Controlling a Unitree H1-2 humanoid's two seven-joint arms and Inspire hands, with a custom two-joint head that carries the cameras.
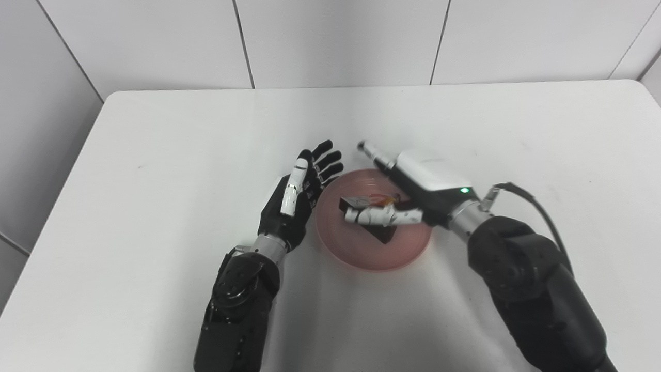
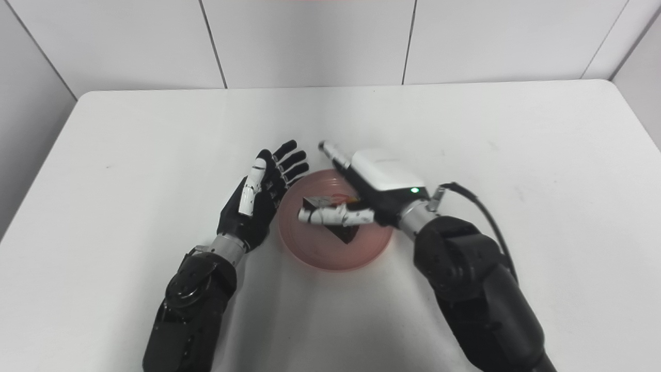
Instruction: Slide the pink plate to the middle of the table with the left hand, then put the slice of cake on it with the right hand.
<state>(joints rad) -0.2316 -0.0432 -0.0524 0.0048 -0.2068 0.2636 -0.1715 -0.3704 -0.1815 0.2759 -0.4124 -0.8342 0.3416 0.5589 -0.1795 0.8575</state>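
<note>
**Two hands at the plate: second step, cake placement**

Two steps are set; the second is judged in hand. The slice of cake [image 1: 367, 217] is seen on the pink plate [image 1: 361, 256], just below frame centre, already let go, lying under the open right hand [image 1: 408, 199]. The left hand [image 1: 299, 199], fingers spread and empty, is placed just left of the rim. Withdrawal is called for next.

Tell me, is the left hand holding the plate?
No. The left hand stands open beside the plate, fingers spread, gripping nothing, while the right hand is over the cake.
</note>
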